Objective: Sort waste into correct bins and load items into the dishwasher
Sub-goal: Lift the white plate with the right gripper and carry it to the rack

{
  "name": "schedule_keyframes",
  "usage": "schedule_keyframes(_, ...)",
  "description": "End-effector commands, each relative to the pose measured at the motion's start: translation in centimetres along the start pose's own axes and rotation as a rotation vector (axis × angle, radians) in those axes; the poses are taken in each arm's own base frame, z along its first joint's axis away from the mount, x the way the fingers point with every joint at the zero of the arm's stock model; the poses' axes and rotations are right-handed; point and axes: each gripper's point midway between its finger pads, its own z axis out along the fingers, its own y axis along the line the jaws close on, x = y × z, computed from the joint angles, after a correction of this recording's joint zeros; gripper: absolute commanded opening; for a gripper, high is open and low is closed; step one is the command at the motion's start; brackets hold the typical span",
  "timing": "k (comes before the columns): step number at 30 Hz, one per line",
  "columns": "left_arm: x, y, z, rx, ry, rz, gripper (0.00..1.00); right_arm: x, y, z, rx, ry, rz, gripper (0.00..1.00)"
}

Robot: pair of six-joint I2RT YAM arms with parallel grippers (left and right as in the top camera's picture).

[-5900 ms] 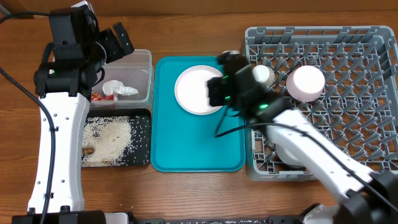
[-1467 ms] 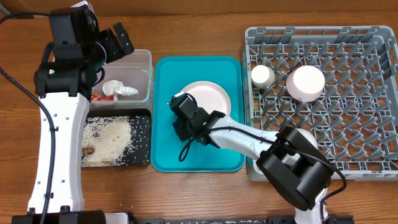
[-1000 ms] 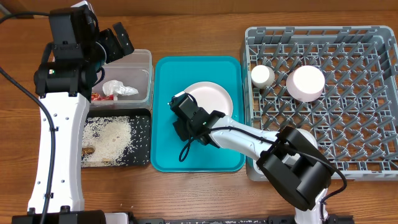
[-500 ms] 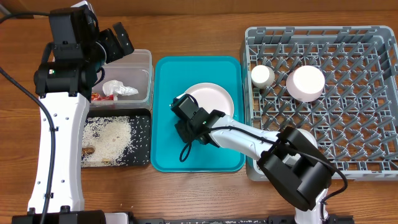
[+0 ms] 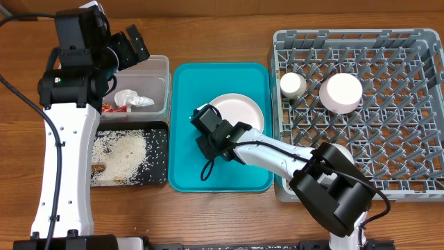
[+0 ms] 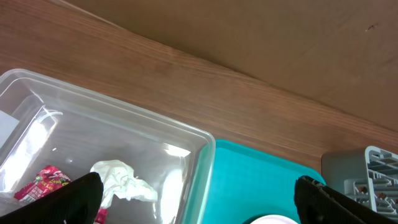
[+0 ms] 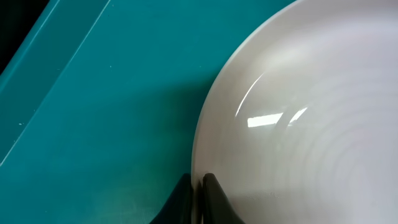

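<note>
On the left, the left gripper [image 6: 199, 198] hangs over the clear tub [image 6: 112, 107], jaws spread wide and holding nothing, well apart from the action. Mid-table, the right gripper [image 7: 198, 194] is pinched tight on the left rim of the plate [image 5: 243, 110], which lies on the teal tray [image 5: 187, 90]. The dish rack [image 5: 388, 173] sits just right of that tray, on the plate's far side from the grip, so this looks like the right arm's carry.

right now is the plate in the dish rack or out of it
Out. The plate is on the teal tray, beside the dish rack, with the right jaws closed on its rim.
</note>
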Motion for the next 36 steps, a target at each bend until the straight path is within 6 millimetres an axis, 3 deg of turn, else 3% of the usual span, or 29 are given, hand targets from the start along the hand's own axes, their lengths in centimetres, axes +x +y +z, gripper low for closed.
schedule_keyframes(1,-0.3,-0.3,-0.1,-0.001,-0.012,0.02,1.0,0.0,0.5,-0.6,-0.021,0.018,0.022,0.04)
schedule_keyframes(3,-0.3,-0.3,-0.1,-0.001,-0.012,0.02,1.0,-1.2,1.1,-2.4,-0.048,0.005,0.023,0.04)
schedule_keyframes(8,-0.3,-0.3,-0.1,-0.001,-0.012,0.02,1.0,-3.3,4.5,-8.9,-0.25,0.004,0.03,0.04)
schedule_keyframes(11,-0.3,-0.3,-0.1,-0.001,-0.012,0.02,1.0,-4.0,6.3,-14.2,-0.407,0.001,0.037,0.04)
schedule_keyframes(16,-0.3,-0.3,-0.1,-0.001,-0.012,0.02,1.0,-4.7,6.8,-21.4,-0.598,-0.064,0.046,0.04)
schedule_keyframes(19,-0.3,-0.3,-0.1,-0.001,-0.012,0.02,1.0,-4.9,5.6,-25.4,-0.675,-0.105,0.071,0.04)
schedule_keyframes(25,-0.3,-0.3,-0.1,-0.001,-0.012,0.02,1.0,-4.5,1.8,-30.3,-0.764,-0.147,0.17,0.04)
schedule_keyframes(30,-0.3,-0.3,-0.1,-0.001,-0.012,0.02,1.0,-3.9,-2.8,-32.6,-0.775,-0.181,0.306,0.04)
schedule_keyframes(36,-0.3,-0.3,-0.1,-0.001,-0.012,0.02,1.0,-3.4,-8.2,-32.9,-0.697,-0.217,0.468,0.04)
